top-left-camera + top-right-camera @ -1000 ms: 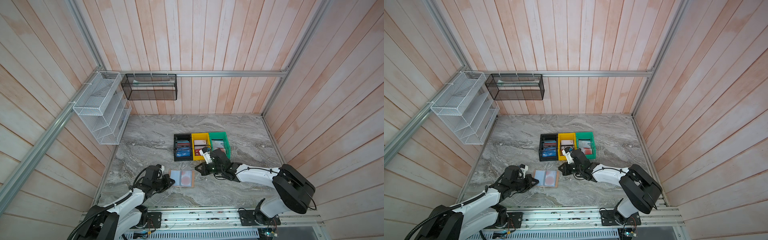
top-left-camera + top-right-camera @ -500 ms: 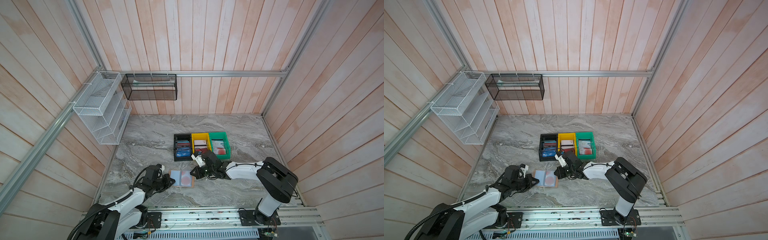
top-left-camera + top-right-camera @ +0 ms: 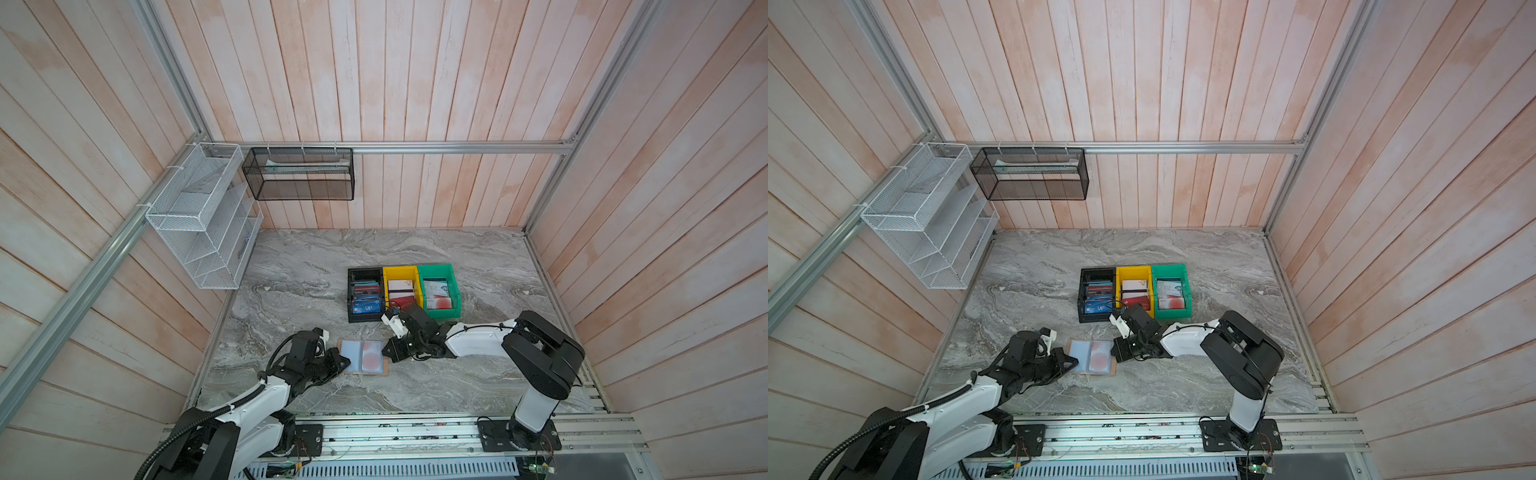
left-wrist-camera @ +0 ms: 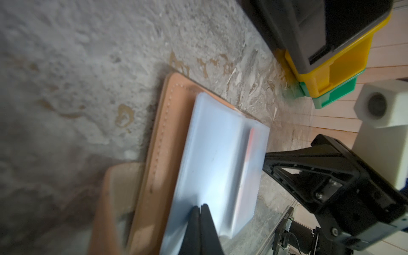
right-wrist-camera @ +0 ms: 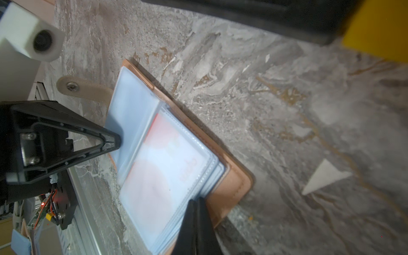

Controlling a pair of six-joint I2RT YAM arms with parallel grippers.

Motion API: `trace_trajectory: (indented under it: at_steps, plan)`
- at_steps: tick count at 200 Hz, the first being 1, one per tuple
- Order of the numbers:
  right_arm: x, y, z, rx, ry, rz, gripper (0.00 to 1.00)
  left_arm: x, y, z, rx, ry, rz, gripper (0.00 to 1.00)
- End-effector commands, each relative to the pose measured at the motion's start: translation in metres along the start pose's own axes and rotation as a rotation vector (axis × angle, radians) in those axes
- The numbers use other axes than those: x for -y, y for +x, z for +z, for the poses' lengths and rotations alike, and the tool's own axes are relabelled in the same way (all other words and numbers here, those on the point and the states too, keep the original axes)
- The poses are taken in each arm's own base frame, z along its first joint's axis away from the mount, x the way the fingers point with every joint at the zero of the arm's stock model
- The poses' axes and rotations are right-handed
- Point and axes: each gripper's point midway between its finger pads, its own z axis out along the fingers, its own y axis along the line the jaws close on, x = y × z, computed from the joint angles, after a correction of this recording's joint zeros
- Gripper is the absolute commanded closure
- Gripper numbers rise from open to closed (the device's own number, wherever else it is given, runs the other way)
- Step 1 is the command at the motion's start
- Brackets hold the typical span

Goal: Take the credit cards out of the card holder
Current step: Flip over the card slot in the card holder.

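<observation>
The tan card holder (image 3: 347,372) (image 3: 1074,372) lies open on the marble table, pale blue sleeves up. In the right-hand sleeve sits a whitish credit card (image 3: 371,358) (image 5: 163,167) with an orange-red circle. My left gripper (image 3: 345,362) (image 4: 200,207) is shut, and its tips press down on the left sleeve page (image 4: 212,154). My right gripper (image 3: 386,352) (image 5: 197,202) is also shut. Its tips rest at the right edge of the sleeves, against the tan cover (image 5: 229,187). Neither gripper holds anything. No red card shows in the holder.
Behind the holder a black bin (image 3: 350,295), a yellow bin (image 3: 401,270) and a green bin (image 3: 436,268) stand side by side, with cards in them. A white wire rack (image 3: 199,216) and a black mesh basket (image 3: 299,174) hang on the walls. A white scrap (image 5: 324,176) lies on the table.
My right gripper has come down to the holder's right edge. The left arm and the holder have stayed put.
</observation>
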Motion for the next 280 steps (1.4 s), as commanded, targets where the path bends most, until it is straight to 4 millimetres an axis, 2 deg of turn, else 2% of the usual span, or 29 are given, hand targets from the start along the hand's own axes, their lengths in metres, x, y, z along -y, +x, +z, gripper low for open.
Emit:
trace_trajectory:
  at_steps: [1, 76, 171, 220, 241, 256, 280]
  plan:
    - [0.009, 0.007, 0.007, -0.033, 0.044, -0.002, 1.00, -0.020, 0.007, -0.001, -0.010, -0.075, -0.025, 1.00]
    - [-0.003, 0.002, 0.010, -0.043, 0.020, -0.034, 1.00, -0.032, 0.011, 0.003, -0.024, -0.112, -0.042, 1.00]
    - [-0.016, -0.007, 0.010, -0.040, 0.030, -0.084, 1.00, -0.031, 0.012, 0.003, -0.029, -0.107, -0.037, 1.00]
    - [-0.015, -0.007, 0.012, -0.049, 0.036, -0.086, 1.00, -0.019, 0.004, -0.013, 0.002, -0.134, -0.008, 1.00]
    - [-0.015, -0.004, 0.014, -0.056, 0.032, -0.086, 1.00, -0.015, -0.004, -0.026, 0.047, -0.167, -0.005, 0.93]
    - [-0.014, -0.004, 0.014, -0.058, 0.035, -0.084, 1.00, -0.004, -0.009, -0.034, 0.075, -0.145, 0.005, 0.90]
    - [-0.013, -0.003, 0.015, -0.060, 0.037, -0.084, 1.00, 0.023, -0.012, -0.037, 0.085, -0.011, 0.013, 0.86]
